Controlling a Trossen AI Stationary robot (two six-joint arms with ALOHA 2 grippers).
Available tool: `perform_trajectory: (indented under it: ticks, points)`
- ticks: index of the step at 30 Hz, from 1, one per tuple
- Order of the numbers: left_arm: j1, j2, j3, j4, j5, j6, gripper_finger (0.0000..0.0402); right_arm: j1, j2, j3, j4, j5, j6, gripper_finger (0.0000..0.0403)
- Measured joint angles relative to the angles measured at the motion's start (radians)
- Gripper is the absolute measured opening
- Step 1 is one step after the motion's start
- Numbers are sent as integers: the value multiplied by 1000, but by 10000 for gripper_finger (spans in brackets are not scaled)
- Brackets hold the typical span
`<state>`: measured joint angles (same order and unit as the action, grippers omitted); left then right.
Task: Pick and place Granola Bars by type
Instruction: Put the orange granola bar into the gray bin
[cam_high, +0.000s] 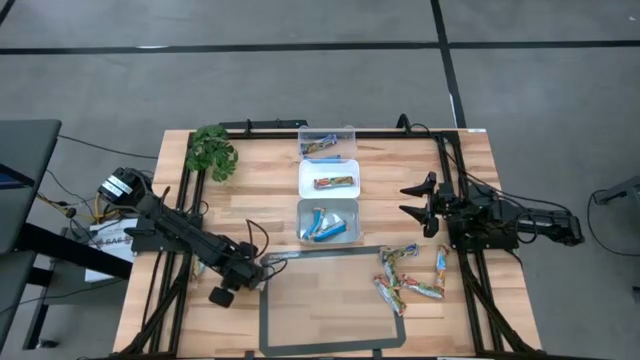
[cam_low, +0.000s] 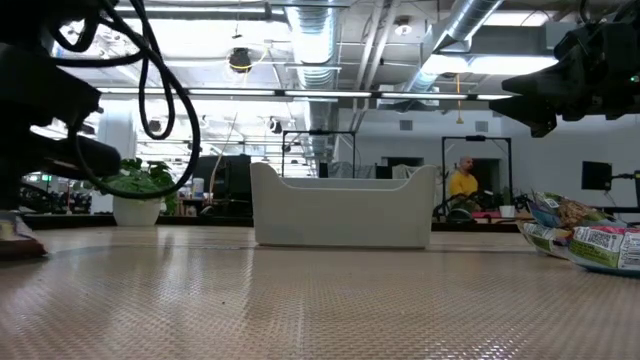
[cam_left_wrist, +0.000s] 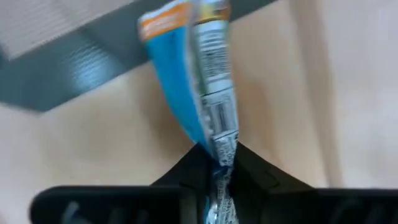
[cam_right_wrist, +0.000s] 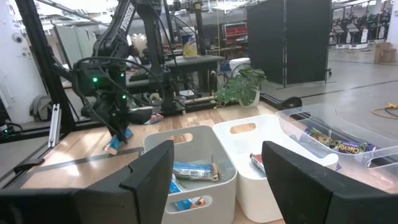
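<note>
Blue-wrapped granola bar (cam_left_wrist: 198, 74) hangs pinched in the left gripper (cam_left_wrist: 219, 167) jaws, near the grey tub (cam_high: 328, 222) holding blue bars. Right gripper (cam_high: 413, 199), beside that tub, has its jaws spread, empty.

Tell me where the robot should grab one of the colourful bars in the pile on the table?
Probably from straight above, across the narrow middle of an outer multicoloured bar. The bars lie flat on the table, and that one sits at the pile's edge with bare wood beside it, leaving the fingers room. The open right gripper is nearest.
</note>
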<state>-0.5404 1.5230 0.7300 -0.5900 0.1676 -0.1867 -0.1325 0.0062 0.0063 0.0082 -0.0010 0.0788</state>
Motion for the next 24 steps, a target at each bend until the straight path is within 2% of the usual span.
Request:
perform_trajectory:
  ticks: [4,8,13,24]
  points:
    - [0,-4,5,86,50,-1,24,0,0,0,0,0,0,240]
    - [5,-11,43,186,56,0,30,0,0,0,0,0,0,240]
    - [38,-11,80,382,55,21,39,0,0,0,0,0,0,240]
    - [168,-11,159,816,30,-7,34,0,0,0,0,0,0,240]
